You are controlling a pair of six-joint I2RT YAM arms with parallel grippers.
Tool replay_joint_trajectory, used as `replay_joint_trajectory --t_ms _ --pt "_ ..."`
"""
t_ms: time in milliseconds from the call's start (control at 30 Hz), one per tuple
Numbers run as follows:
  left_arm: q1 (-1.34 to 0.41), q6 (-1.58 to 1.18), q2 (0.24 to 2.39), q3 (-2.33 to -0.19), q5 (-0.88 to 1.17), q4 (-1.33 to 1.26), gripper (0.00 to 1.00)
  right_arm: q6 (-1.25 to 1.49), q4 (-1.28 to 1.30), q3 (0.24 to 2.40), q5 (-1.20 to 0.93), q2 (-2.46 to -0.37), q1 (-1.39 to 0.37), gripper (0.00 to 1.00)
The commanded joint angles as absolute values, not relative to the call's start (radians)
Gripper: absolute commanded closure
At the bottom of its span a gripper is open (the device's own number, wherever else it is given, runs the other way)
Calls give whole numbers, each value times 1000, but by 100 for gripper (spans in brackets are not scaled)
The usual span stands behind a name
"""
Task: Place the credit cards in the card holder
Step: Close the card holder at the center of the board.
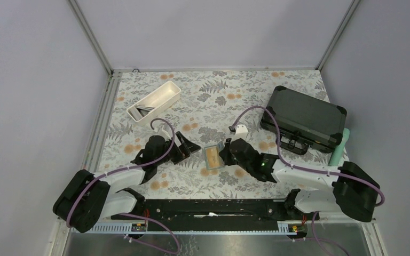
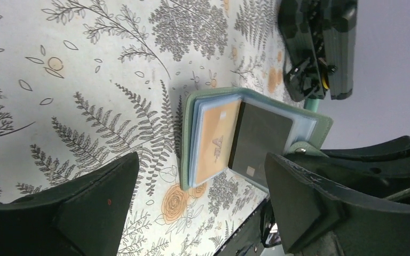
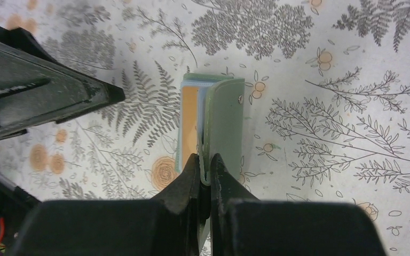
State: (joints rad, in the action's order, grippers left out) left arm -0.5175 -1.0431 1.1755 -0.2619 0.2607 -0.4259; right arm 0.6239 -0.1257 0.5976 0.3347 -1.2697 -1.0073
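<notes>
Grey walls are enclosing a table (image 1: 213, 90) that is wearing a fern-and-flower cloth.

Black hard case (image 1: 304, 118): lying shut at the far right, well apart from the work.

White tray (image 1: 154, 101): sitting at the far left and holding a few greyish flat pieces, too small to identify.

Right claw (image 3: 205, 162): pinching the green cover flap of the card holder (image 1: 213, 156) and holding it up on edge, jaws closed on it.

Left claw (image 2: 202, 162): hanging just beside the holder on the opposite side, jaws spread wide and carrying nothing.

Card holder: lying open near the middle of the table between the two claws, its pale blue pockets showing.

Gold-orange card (image 2: 213, 141): appearing to sit under one translucent pocket.

Dark card (image 2: 259, 138): lying over the pockets next to it, slightly askew. Whether it is seated in a sleeve or only resting on top I cannot tell.

Hazards, as I am judging them:
- The flap is being held by a narrow pinch at its edge; a slip would let the cover fall shut over the gold-orange card.
- Nothing but that pinch is anchoring the holder, so pushing a card sideways may slide it across the cloth instead of seating the card.
- A skewed card may catch on the pocket mouth and buckle the soft sleeve.
</notes>
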Motion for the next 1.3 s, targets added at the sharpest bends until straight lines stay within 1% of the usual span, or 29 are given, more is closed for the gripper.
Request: replay_joint_trajectory --t_ms 0,167,300,500,667,900,1000,1267 --pt "-491 -1041 1150 -218 347 -630 8 640 -254 567 322 -1156 -993 100" --pt "-478 -997 1125 -218 450 -706 8 639 -318 515 293 -1053 -990 100" --pt "-448 -998 1066 -173 474 -770 7 643 -342 495 275 -968 -989 100" --pt "-422 -962 934 -157 520 -735 6 646 -375 483 230 -822 -989 100" --pt "-422 -987 875 -175 611 -751 6 644 -374 512 148 -731 -990 100" --pt "-422 -1018 807 -246 723 -737 5 657 -438 538 34 -687 -989 100" --pt "-422 -993 786 -262 727 -673 5 657 -458 548 5 -688 -989 100" --pt "-423 -994 802 -275 733 -655 5 676 -508 551 -57 -705 -990 100"
